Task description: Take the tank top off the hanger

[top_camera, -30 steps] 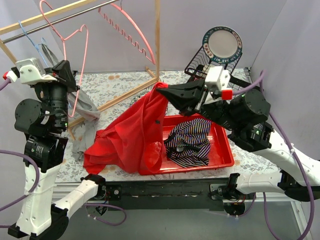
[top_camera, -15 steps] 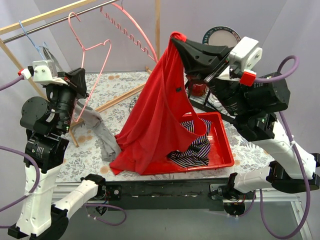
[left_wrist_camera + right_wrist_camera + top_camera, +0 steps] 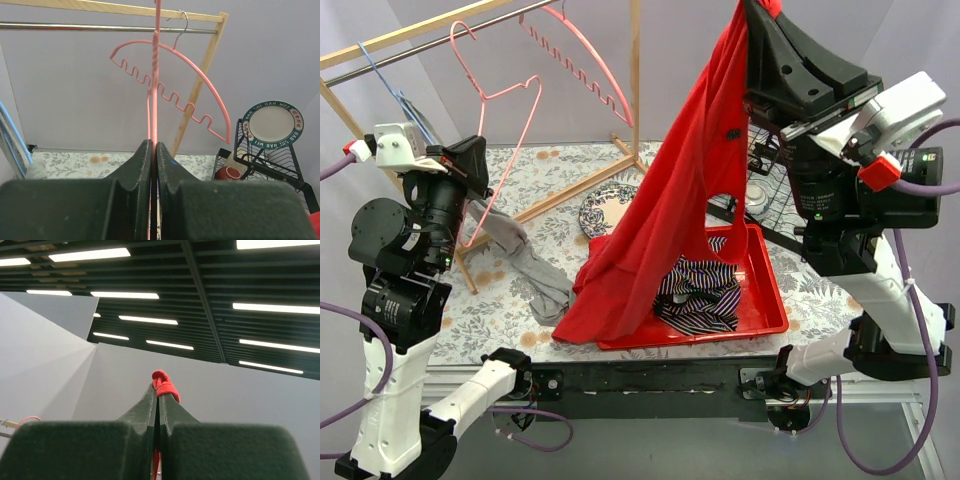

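The red tank top [image 3: 670,210] hangs from my right gripper [image 3: 758,10], which is shut on one strap at the top of the top external view. Its hem drapes over the left edge of the red tray [image 3: 772,305]. In the right wrist view the jaws [image 3: 159,392] pinch a red fold [image 3: 163,382] against the ceiling. My left gripper [image 3: 478,160] is shut on a bare pink wire hanger [image 3: 510,100], apart from the top. In the left wrist view the jaws [image 3: 154,147] clamp the hanger's wire [image 3: 155,75].
A notched pink hanger [image 3: 588,72] and a blue hanger [image 3: 382,82] hang on the rack's rail. A striped garment [image 3: 705,290] lies in the tray. A grey garment [image 3: 525,265] lies at the left. A patterned plate [image 3: 603,210] and a black dish rack [image 3: 770,205] stand behind.
My right gripper has risen from well above the table to the top of the view, lifting the red tank top with it. The left gripper still holds the pink hanger, shifted slightly.
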Robot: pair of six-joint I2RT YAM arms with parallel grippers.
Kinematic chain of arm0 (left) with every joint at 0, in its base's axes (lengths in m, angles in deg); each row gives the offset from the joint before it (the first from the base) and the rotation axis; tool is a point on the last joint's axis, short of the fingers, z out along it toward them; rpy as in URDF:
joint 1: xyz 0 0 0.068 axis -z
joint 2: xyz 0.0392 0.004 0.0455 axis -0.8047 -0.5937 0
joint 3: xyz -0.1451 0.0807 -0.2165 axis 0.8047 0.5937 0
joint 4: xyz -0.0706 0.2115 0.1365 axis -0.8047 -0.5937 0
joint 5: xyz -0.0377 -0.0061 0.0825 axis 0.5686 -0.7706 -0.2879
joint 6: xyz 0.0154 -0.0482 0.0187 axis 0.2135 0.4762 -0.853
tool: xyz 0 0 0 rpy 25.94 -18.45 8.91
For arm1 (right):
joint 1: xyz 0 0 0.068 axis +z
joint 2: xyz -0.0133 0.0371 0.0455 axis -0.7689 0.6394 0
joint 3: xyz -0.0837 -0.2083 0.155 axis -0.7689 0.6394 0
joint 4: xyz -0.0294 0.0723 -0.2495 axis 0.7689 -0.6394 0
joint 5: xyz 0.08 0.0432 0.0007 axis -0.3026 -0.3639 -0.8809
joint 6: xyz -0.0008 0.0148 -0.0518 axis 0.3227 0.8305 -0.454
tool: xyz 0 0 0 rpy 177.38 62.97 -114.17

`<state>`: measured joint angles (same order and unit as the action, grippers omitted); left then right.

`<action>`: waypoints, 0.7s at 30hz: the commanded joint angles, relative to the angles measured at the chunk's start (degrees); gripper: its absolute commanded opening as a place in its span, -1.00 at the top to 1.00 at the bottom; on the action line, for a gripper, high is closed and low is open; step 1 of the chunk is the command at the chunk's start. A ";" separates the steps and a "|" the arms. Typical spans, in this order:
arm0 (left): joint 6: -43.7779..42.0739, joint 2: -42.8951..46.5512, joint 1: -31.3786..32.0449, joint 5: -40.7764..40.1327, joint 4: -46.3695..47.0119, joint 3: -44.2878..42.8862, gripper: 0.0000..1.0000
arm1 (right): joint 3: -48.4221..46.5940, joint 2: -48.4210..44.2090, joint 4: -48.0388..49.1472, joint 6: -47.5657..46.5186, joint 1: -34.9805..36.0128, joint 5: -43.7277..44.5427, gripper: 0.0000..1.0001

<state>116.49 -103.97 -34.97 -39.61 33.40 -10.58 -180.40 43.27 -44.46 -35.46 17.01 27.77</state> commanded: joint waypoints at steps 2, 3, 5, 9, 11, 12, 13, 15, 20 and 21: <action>0.12 0.02 0.20 0.98 -0.26 -2.08 1.00 | 17.31 -9.58 3.08 2.05 0.24 9.22 0.97; 0.29 -0.16 0.20 1.15 -0.44 -2.61 1.00 | 21.69 -11.26 2.21 3.90 0.24 10.54 0.97; 0.56 -0.16 0.20 1.68 -0.70 -2.88 1.00 | 34.08 -16.61 -1.39 12.03 0.24 14.58 0.97; 0.82 0.28 0.20 1.86 -0.61 -2.18 1.00 | 56.85 -26.64 -5.97 32.70 0.23 17.32 0.97; 0.74 0.37 0.11 1.86 -0.53 -1.74 1.00 | 67.76 -30.07 -9.38 39.39 0.23 16.26 0.97; 0.82 0.54 0.20 1.94 -0.61 -1.30 1.00 | 70.40 -30.61 -11.49 46.30 0.15 15.66 0.97; 0.82 0.63 0.20 2.03 -0.53 -1.12 1.00 | 72.26 -31.23 -13.43 49.15 0.23 15.74 0.97; 0.91 0.72 0.20 2.21 -0.61 -0.86 1.00 | 76.75 -32.28 -17.90 56.78 0.24 15.65 0.83; 1.18 1.33 0.20 2.21 -0.61 -0.15 1.00 | 75.98 -28.97 -34.07 65.34 0.15 15.47 -0.97; 1.26 1.42 0.20 2.12 -0.53 -0.15 1.00 | 73.88 -27.90 -40.19 66.48 0.15 14.34 -0.97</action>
<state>117.38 -103.38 -34.97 -38.15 33.12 -11.04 -101.13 13.74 -70.95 19.01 16.99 41.97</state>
